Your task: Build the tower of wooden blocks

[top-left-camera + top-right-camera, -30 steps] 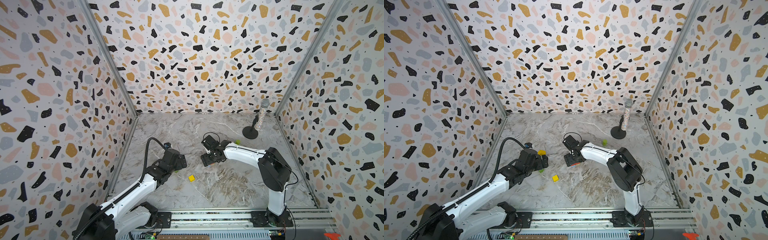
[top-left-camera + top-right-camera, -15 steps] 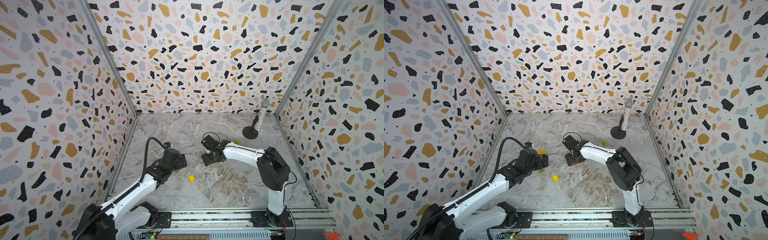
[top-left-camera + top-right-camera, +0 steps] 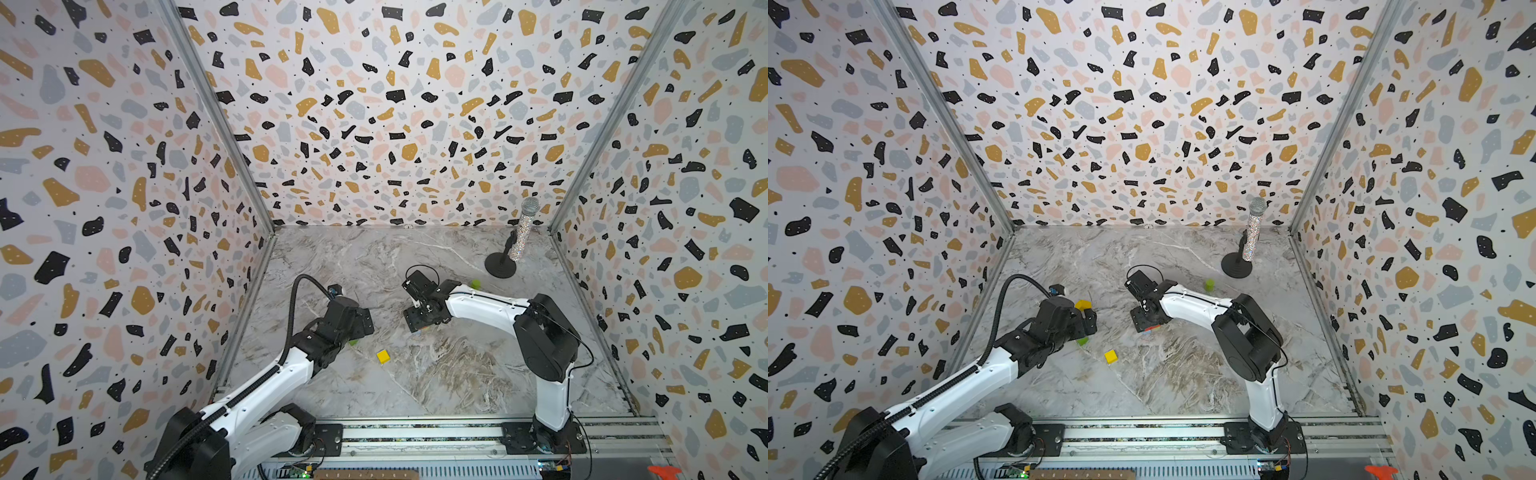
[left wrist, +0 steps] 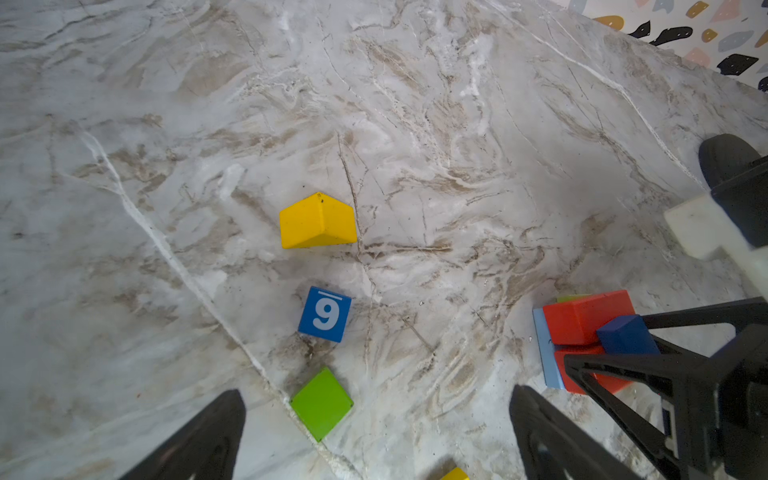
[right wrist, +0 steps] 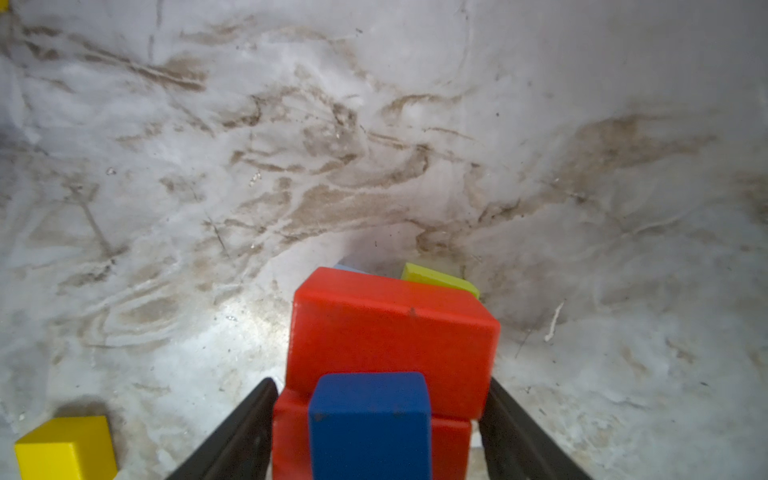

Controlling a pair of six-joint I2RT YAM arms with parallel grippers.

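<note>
The tower is a low stack on the marble floor. It has a light blue slab, two offset red bricks, and a dark blue block on top. A yellow-green block pokes out behind it. My right gripper straddles the stack, its jaws pressed against the red bricks' sides. My left gripper hangs open above a green cube. Beyond that lie a blue "9" cube and a yellow wedge-shaped block. In both top views the right gripper hides the stack.
A loose yellow cube lies between the arms toward the front. A green cylinder stands behind the right arm. The glittery microphone on its black stand is at the back right. Terrazzo walls enclose three sides.
Almost nothing has moved. The right gripper stays at the stack with only a slight shift of its arm. The left arm holds still.
</note>
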